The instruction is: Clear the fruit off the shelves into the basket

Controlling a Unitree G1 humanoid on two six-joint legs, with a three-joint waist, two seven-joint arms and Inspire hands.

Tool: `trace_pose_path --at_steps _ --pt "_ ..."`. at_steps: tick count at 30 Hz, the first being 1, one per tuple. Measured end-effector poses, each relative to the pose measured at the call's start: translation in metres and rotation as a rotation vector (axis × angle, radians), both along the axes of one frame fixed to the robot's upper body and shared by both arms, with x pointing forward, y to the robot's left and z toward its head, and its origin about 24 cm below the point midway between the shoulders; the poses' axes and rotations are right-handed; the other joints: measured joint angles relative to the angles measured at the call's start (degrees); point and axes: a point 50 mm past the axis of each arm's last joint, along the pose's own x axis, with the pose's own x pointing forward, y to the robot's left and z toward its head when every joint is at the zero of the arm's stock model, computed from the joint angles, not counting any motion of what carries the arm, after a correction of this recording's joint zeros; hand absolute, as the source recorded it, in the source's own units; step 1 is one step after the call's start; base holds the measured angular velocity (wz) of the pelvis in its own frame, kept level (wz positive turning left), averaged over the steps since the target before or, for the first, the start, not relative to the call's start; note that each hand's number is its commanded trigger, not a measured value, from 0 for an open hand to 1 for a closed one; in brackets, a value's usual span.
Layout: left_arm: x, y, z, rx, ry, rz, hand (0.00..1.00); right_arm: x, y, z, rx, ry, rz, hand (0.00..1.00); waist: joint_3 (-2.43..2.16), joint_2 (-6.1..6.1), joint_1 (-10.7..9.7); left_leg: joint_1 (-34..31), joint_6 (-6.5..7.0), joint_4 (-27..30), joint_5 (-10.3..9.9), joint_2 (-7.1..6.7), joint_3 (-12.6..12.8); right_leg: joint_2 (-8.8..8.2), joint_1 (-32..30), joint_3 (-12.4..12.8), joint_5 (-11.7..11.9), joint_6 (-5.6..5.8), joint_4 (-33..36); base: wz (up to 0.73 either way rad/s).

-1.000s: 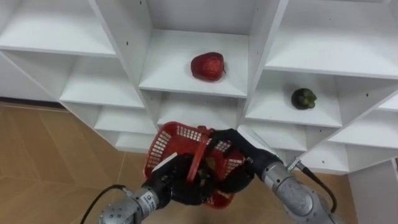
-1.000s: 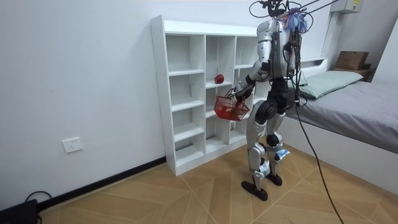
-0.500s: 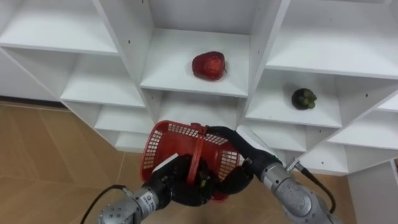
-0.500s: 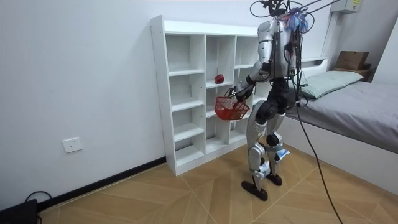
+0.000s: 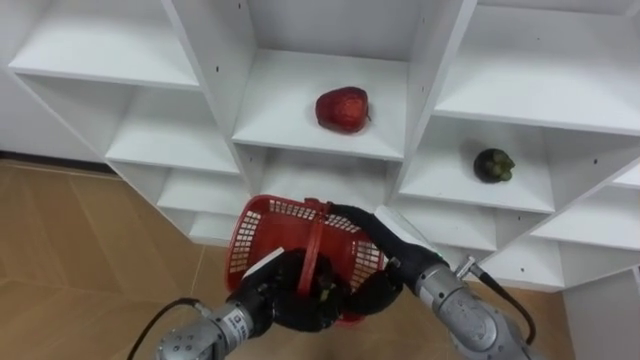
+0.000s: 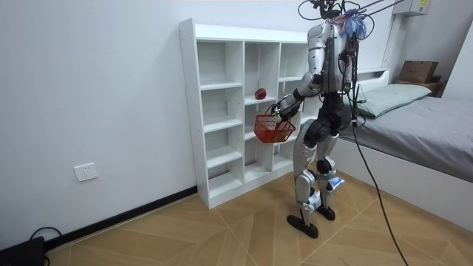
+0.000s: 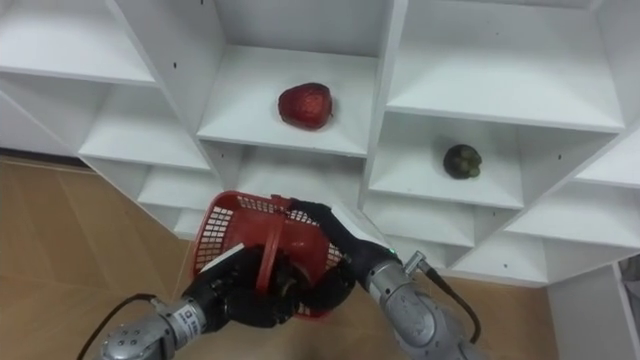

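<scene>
I stand facing a white shelf unit (image 6: 244, 111). A red plastic basket (image 5: 262, 232) hangs in front of me, below the middle shelf. My left hand (image 5: 283, 297) is shut on the near end of its handle. My right hand (image 5: 382, 250) lies over the basket's right rim with its fingers stretched across toward the far rim. Something small and dark (image 5: 325, 291) lies inside the basket, mostly hidden by the hands. A red fruit (image 5: 342, 108) sits on the middle shelf above the basket. A dark green fruit (image 5: 492, 165) sits in the compartment to its right, one level lower.
The white shelf unit (image 5: 205, 70) has bare compartments to the left and below. Wood floor (image 5: 80, 260) shows at lower left. In the room view a bed (image 6: 429, 125) stands at the right, close behind me.
The basket has shifted slightly left and up in my hands. My right hand's fingers have stretched farther across it toward the far rim. The fruits on the shelves have not moved.
</scene>
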Motion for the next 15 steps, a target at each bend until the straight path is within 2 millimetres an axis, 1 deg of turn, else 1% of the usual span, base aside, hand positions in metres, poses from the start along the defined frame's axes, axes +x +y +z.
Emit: trace_pose_path --at_steps 1,2,7,9,11,12,15 --pt "-0.001 0.002 -0.001 0.014 0.001 0.011 1.00 -0.001 0.000 -0.001 0.001 0.004 -0.001 0.00 -0.09 -0.02 -0.03 0.77 0.00 -0.43 0.00 -0.05 -0.01 0.02 0.66 0.00 -0.02 0.00 -0.21 0.00" --pt "-0.002 0.004 -0.002 0.026 0.002 0.027 1.00 -0.002 0.000 -0.001 0.002 0.005 -0.002 0.00 -0.32 -0.03 -0.04 1.16 -0.02 -0.72 0.01 -0.06 0.01 0.05 1.01 0.04 -0.04 0.01 -0.31 0.00" --pt "-0.005 0.013 -0.004 0.054 0.001 0.093 1.00 -0.002 0.000 0.003 0.011 -0.013 -0.003 0.00 -0.42 -0.05 0.43 2.50 -0.06 -1.22 0.01 -0.06 0.13 0.21 2.26 0.09 -0.04 -0.01 -0.91 -0.01" --pt "-0.005 0.012 -0.005 0.075 -0.003 0.104 1.00 -0.002 -0.001 0.003 0.012 -0.011 -0.004 0.00 -0.70 -0.34 1.60 3.30 -0.11 -1.72 0.06 -0.08 0.15 0.19 2.66 0.16 -0.04 -0.01 -0.94 -0.07" --pt "-0.005 0.013 -0.006 0.084 -0.004 0.124 1.00 -0.002 -0.001 0.003 0.013 -0.011 -0.005 0.00 -0.79 -0.74 2.18 3.85 -0.15 -2.05 0.09 -0.10 0.12 0.18 3.12 0.12 -0.05 -0.01 -1.04 0.00" --pt "-0.006 0.013 -0.006 0.088 -0.004 0.132 1.00 -0.002 -0.001 0.003 0.013 -0.011 -0.005 0.00 -0.79 -0.86 2.31 4.05 -0.15 -2.09 0.09 -0.13 0.09 0.19 3.36 0.09 -0.05 -0.01 -1.16 0.00" --pt "-0.005 0.017 -0.006 0.116 -0.011 0.168 1.00 -0.002 -0.001 0.003 0.011 -0.012 -0.005 0.00 -0.70 -1.74 2.72 4.99 -0.16 -2.25 0.09 -0.14 0.03 0.23 4.74 -0.24 -0.06 0.02 -1.92 0.04"
